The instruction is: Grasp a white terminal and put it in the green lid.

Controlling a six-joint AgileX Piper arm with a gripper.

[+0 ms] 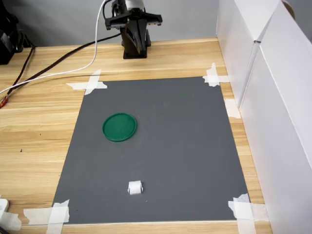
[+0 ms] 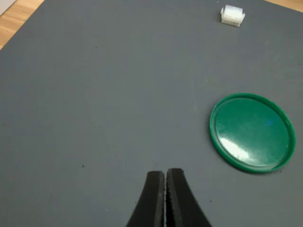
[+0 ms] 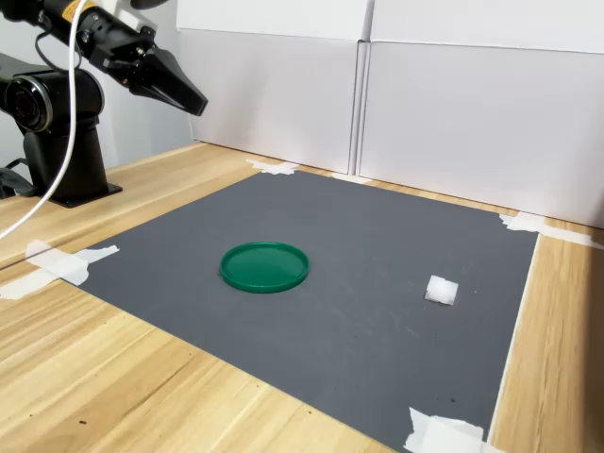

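Note:
The white terminal [image 1: 135,187] lies on the dark grey mat near its front edge in the first exterior view; it also shows in the wrist view [image 2: 232,15] and in the second exterior view [image 3: 441,290]. The green lid [image 1: 119,127] lies flat on the mat, apart from the terminal, and is empty in all views [image 2: 251,132] [image 3: 264,266]. My gripper [image 3: 197,106] hangs high above the table's far side, near the arm's base, well away from both. Its black fingertips [image 2: 165,175] are pressed together with nothing between them.
The grey mat [image 1: 185,141] is taped to the wooden table with white tape strips [image 1: 89,85] at its corners. White panels [image 1: 278,107] wall the first exterior view's right side. Cables [image 1: 53,68] run across the table beside the arm's base [image 1: 135,48].

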